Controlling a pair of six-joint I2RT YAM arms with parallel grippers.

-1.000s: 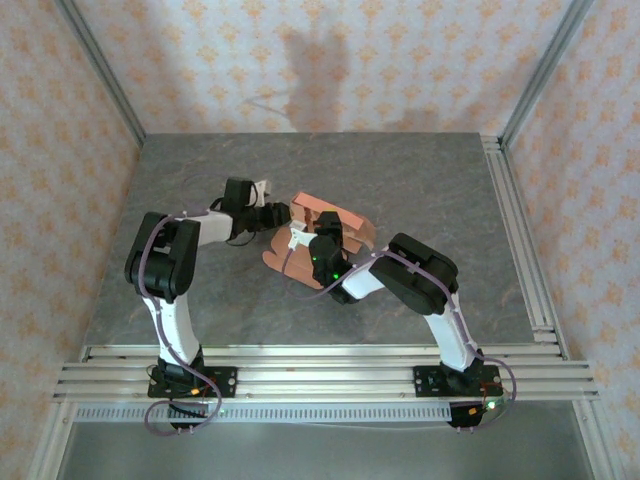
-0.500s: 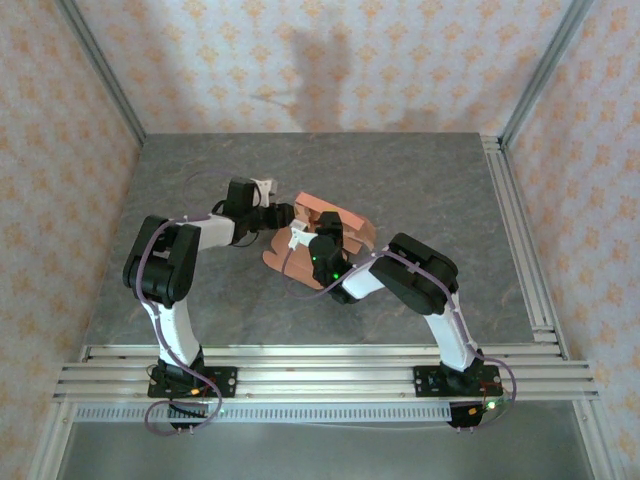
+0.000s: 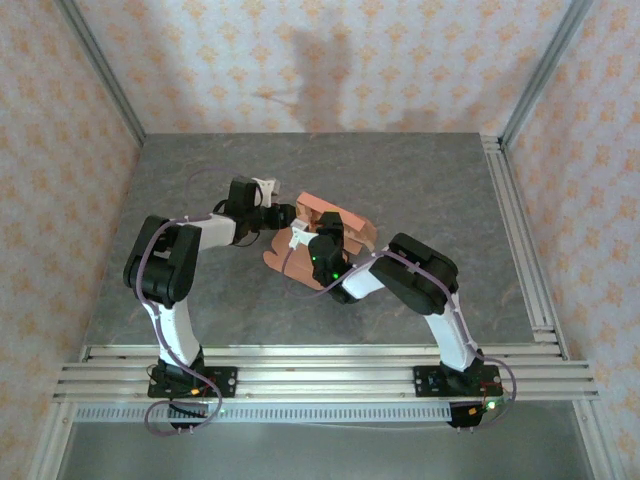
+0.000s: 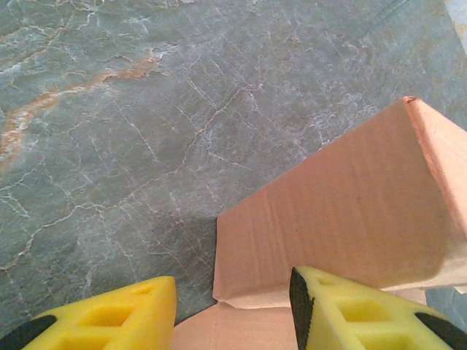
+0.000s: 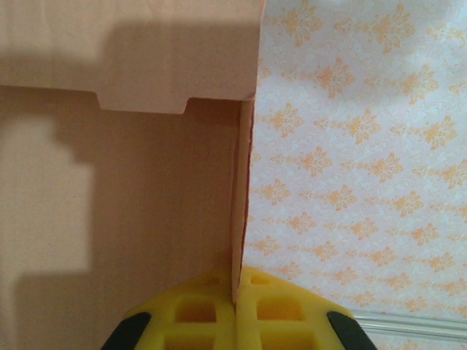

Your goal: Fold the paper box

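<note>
The paper box [image 3: 345, 222], salmon-orange card partly folded up, lies in the middle of the table between both arms. In the left wrist view one raised wall of the paper box [image 4: 343, 197] stands upright, with a flat panel at its foot. My left gripper [image 3: 288, 213] is at the box's left end, open, its yellow fingers [image 4: 109, 313] straddling the wall's lower corner without pinching it. My right gripper [image 3: 323, 236] reaches into the box from the near side. In the right wrist view the right gripper [image 5: 236, 288] is shut on the thin edge of an upright wall of the paper box [image 5: 131, 182].
The grey marbled table [image 3: 420, 180] is bounded by patterned walls at the back and sides. An aluminium rail [image 3: 515, 230] runs along its right edge, and a wider rail [image 3: 320, 365] crosses the near edge where the arm bases are bolted.
My left gripper has edged a little to the right, closer to the box's left end. The right gripper and the box have stayed put.
</note>
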